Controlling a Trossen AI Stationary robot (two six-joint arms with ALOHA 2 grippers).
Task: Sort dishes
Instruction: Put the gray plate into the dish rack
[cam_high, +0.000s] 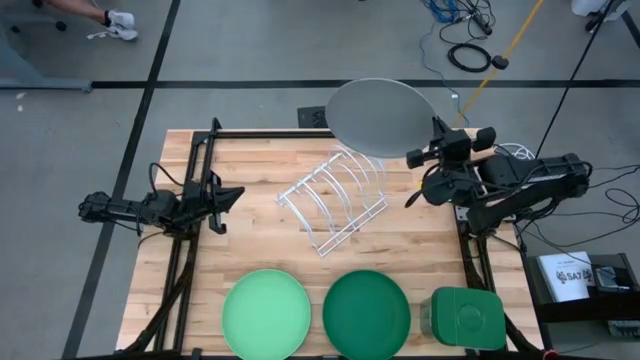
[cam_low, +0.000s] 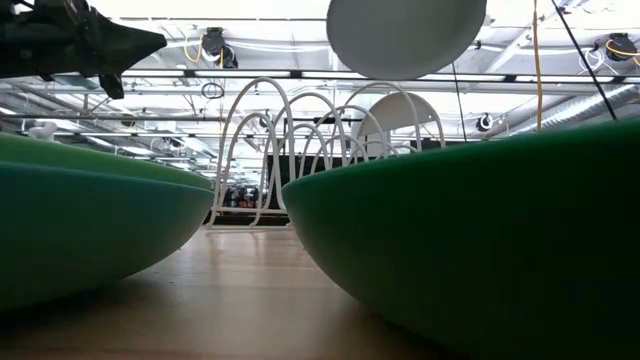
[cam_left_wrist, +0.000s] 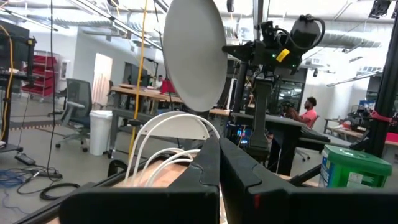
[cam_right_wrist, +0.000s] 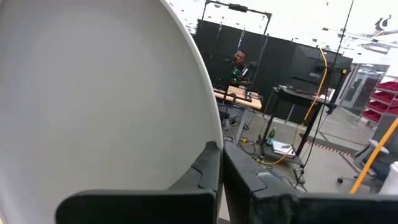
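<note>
The right hand (cam_high: 420, 160) reaches in from the right side of the tabletop (cam_high: 260, 170), its arm bent back on itself beside the frame, and pinches the edge of the grey plate (cam_high: 380, 117). In the right wrist view the plate (cam_right_wrist: 93, 106) fills most of the picture, with the dark fingers (cam_right_wrist: 208, 168) pressed onto its rim. The plate is held up in the air above the far end of the white wire rack (cam_high: 335, 198), overhanging the far edge of the tabletop. From the low view it hangs clear above the rack's hoops (cam_low: 320, 150), its underside (cam_low: 405, 35) showing, and from the left wrist view it (cam_left_wrist: 194, 53) stands nearly on edge.

The left hand (cam_high: 222, 198) waits over the left side of the tabletop, its arm stretched level and pointing toward the rack, fingers pressed together on nothing; the left wrist view shows the two fingers (cam_left_wrist: 208, 171) lying side by side.

The light green plate (cam_high: 266, 313) and the dark green plate (cam_high: 366, 312) lie flat, just beside each other, at the near edge of the tabletop. A green square lidded container (cam_high: 466, 318) sits to the right of the dark green plate.
</note>
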